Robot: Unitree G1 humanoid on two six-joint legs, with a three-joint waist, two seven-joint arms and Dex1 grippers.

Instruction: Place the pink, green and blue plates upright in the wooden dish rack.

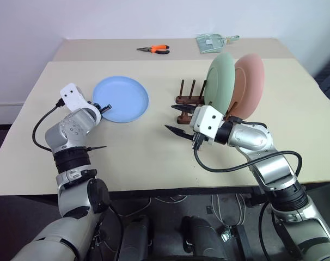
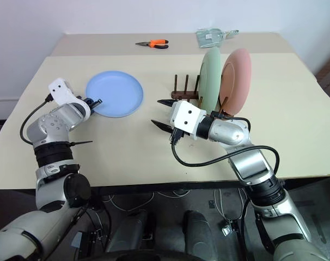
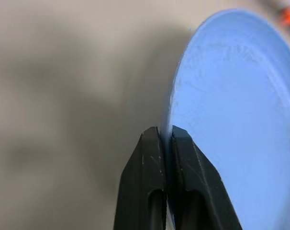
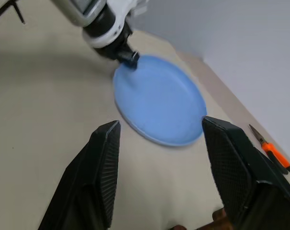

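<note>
Close up, left gripper [image 3: 165, 139] fingers [image 3: 146, 158] tight on blue plate [image 3: 236, 110] rim.

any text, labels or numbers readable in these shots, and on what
None can be read.
The packet at the table's far edge may carry print, too small to tell.
The blue plate, green plate, pink plate, wooden dish rack and pliers show no markings.
</note>
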